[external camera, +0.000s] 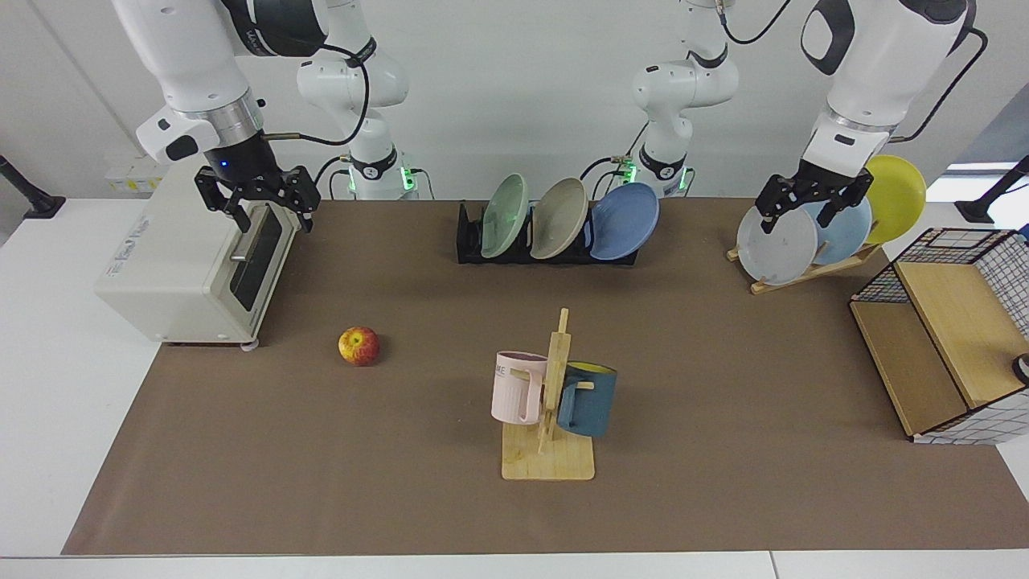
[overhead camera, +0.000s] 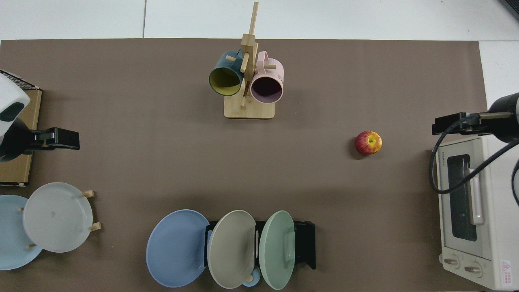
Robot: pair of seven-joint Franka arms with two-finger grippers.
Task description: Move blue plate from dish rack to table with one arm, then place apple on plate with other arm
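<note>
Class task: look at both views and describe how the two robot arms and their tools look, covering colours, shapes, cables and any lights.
Both arms are white, rounded jointed segments with dark joint bands, black cables and green base lights. The right tool and left tool are black, two-fingered; a blue light glows above the right one.
</note>
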